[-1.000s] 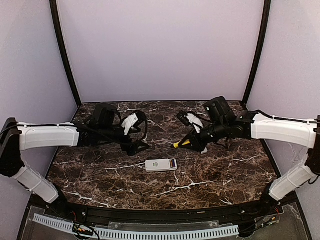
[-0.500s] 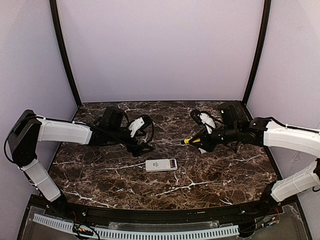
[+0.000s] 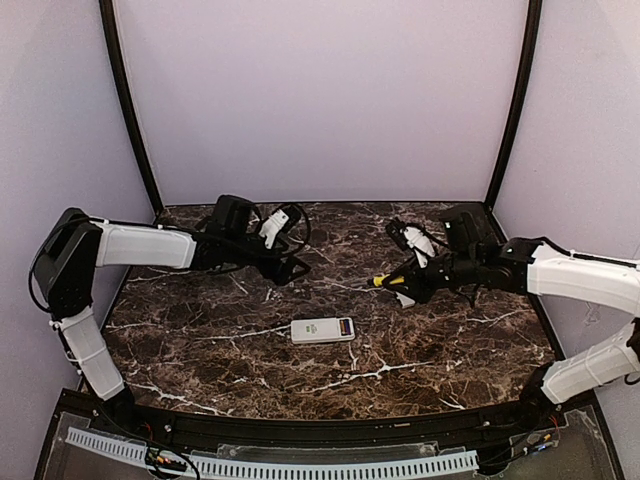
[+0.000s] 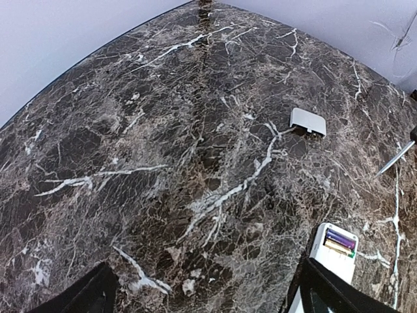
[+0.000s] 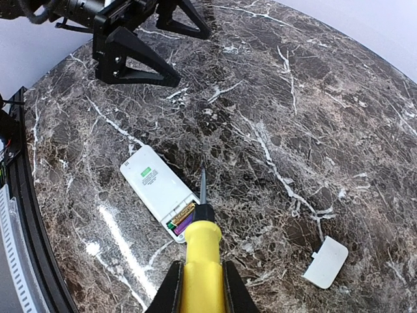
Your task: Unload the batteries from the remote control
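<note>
The white remote control (image 3: 318, 331) lies back-up mid-table with its battery bay uncovered. Two purplish-orange batteries (image 5: 183, 218) sit in the bay at its right end and also show in the left wrist view (image 4: 340, 240). My right gripper (image 3: 407, 284) is shut on a yellow-handled screwdriver (image 5: 202, 259), held above the table with its tip (image 5: 202, 184) just beyond the bay. My left gripper (image 3: 290, 269) is open and empty, behind and left of the remote (image 4: 324, 257); its fingers (image 4: 339, 293) frame bare marble.
The small white battery cover (image 5: 326, 262) lies loose on the marble to the right of the remote, and shows in the left wrist view (image 4: 307, 121). The left gripper (image 5: 140, 49) hovers beyond the remote (image 5: 158, 188). Purple walls enclose the table.
My left gripper has pulled back from the remote toward the rear of the table. My right gripper has shifted slightly right, still holding the screwdriver. The remote has not moved.
</note>
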You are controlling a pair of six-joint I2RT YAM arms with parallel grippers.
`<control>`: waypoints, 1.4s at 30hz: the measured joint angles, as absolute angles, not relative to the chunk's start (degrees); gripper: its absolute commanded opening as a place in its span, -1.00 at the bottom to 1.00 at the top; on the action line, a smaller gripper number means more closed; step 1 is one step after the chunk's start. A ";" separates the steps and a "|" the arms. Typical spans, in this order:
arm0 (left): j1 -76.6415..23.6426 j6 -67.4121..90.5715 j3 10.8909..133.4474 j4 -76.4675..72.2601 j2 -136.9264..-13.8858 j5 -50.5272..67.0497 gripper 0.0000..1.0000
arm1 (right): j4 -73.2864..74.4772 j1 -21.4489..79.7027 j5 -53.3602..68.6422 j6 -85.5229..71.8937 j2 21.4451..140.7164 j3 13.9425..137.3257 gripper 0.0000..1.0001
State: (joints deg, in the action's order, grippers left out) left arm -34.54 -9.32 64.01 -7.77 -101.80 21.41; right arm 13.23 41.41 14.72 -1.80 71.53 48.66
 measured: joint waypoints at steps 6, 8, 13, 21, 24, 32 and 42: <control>-37.89 -10.90 54.61 -14.72 -96.47 14.15 0.97 | 13.19 41.19 13.39 -2.04 70.26 47.55 -1.00; -38.50 -11.64 54.28 -15.49 -96.31 13.13 0.97 | 13.04 41.19 13.17 -2.07 69.97 47.53 -1.00; -38.06 -14.50 54.28 -15.92 -96.47 16.58 0.97 | 12.60 41.19 12.78 -2.24 69.73 47.53 -1.00; -38.54 -21.98 54.30 -11.99 -99.42 32.64 0.89 | 12.43 41.19 14.06 -3.29 69.08 47.53 -1.00; -39.53 -24.80 54.94 -9.52 -101.23 34.89 0.85 | 12.49 41.19 14.98 -3.60 69.08 47.53 -1.00; -41.98 -28.10 56.58 -7.46 -106.30 34.81 0.75 | 12.47 41.17 16.12 -3.77 68.71 47.53 -1.00; -43.38 -30.28 54.70 -9.87 -108.22 29.52 0.68 | 12.47 41.17 16.60 -3.77 68.71 47.53 -1.00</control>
